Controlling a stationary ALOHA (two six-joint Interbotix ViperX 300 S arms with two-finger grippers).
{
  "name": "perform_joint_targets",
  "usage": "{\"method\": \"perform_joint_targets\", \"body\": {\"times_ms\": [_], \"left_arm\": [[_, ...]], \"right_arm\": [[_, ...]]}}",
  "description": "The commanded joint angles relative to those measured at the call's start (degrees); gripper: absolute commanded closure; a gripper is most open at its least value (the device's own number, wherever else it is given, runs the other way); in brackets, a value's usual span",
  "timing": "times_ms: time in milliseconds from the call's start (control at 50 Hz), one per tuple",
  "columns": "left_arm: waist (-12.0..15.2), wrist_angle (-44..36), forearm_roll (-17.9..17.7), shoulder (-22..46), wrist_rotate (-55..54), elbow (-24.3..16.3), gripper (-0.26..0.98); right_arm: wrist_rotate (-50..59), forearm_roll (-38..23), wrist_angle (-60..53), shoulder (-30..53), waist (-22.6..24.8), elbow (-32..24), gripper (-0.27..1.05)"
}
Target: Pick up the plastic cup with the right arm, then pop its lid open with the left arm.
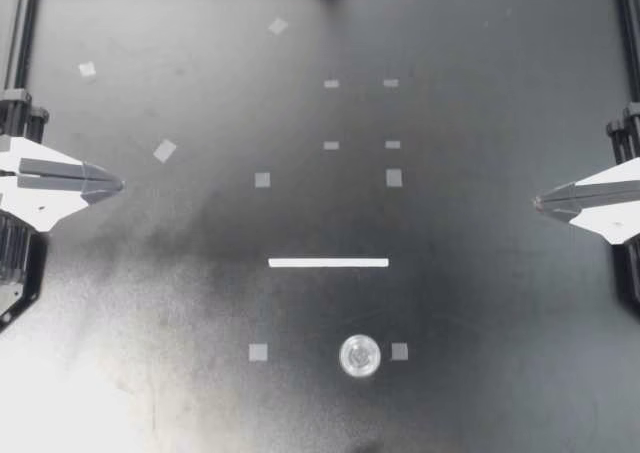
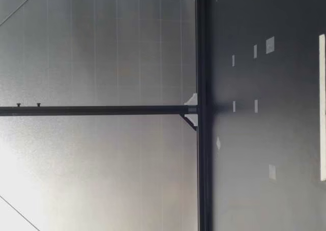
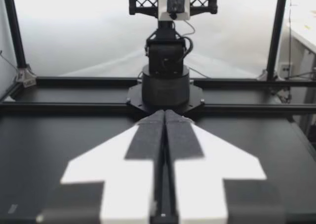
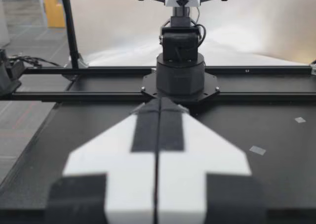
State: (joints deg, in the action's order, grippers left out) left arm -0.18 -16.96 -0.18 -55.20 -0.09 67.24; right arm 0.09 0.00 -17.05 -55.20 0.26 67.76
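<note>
Both hands, left hand [image 1: 118,184] and right hand [image 1: 538,202], are pinched together empty, well apart from the clear round cap [image 1: 360,355]. Clipped off-centre, it would likely skid across the counter [image 1: 500,303].

My left jaws are smooth white plastic, each faced with a strip of matt black, faintly grainy grip tape running to the tip. My right jaws look the same. The worktop [image 1: 480,303] under both is matt black, with dull grey, dusty-looking smears beside my left jaws. The tape squares [image 1: 165,151] ahead of the jaws are flat, pale and matt, paper-like, as is the white tape strip [image 1: 328,263]. The small round lid [image 1: 360,355], well apart from both jaws, is clear and glossy. The frame rails [image 3: 74,80] beyond my left jaws are black metal with a satin sheen.
</note>
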Motion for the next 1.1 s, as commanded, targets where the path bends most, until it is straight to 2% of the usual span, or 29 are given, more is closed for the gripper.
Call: {"method": "perform_joint_targets", "body": {"times_ms": [0, 100, 220, 280, 400, 600, 700, 820, 920, 1000, 1080], "left_arm": [[-0.8, 0.1, -0.1, 1.1, -0.7, 3.5, 0.66], [-0.8, 0.0, -2.1, 2.1, -2.1, 5.6, 0.72], [-1.2, 0.4, -3.2, 6.5, -4.8, 4.1, 0.72], [-2.1, 1.0, -3.2, 11.1, -5.3, 1.8, 0.72], [-5.5, 1.1, -3.2, 22.9, -4.8, -3.8, 0.72], [-8.4, -4.4, -3.2, 41.6, -4.6, -11.7, 0.72], [-9.1, -7.1, -3.1, 49.1, -4.1, -15.5, 0.72], [-10.8, -9.9, -2.9, 57.0, -3.3, -20.4, 0.72], [-13.1, -9.8, -2.7, 60.4, -2.7, -23.8, 0.72], [-14.5, -9.1, -2.7, 62.1, -2.7, -25.8, 0.72], [-15.5, -7.6, -2.7, 63.4, -3.3, -27.0, 0.72]], "right_arm": [[-0.4, 0.1, -0.2, 0.4, 0.2, 0.6, 0.82], [-0.9, 0.0, -0.5, -0.2, 0.1, 3.5, 0.90], [1.3, 0.1, -0.8, 0.8, 1.1, 5.0, 0.90], [3.3, -0.1, -0.9, 3.1, 3.7, 4.8, 0.89], [5.7, 0.0, -1.3, 10.5, 7.7, 4.9, 0.89], [14.6, 0.4, -12.4, 26.0, 10.2, 5.4, 0.85], [17.8, -0.2, -18.7, 34.3, 11.6, 4.9, 0.74], [20.0, -0.1, -25.3, 44.6, 13.9, 3.2, 0.49], [22.7, 0.0, -28.2, 52.9, 14.6, 0.4, 0.26], [24.6, 0.0, -28.7, 57.7, 14.6, -1.8, 0.15], [25.5, -0.1, -28.7, 62.5, 14.7, -4.7, 0.13]]}}
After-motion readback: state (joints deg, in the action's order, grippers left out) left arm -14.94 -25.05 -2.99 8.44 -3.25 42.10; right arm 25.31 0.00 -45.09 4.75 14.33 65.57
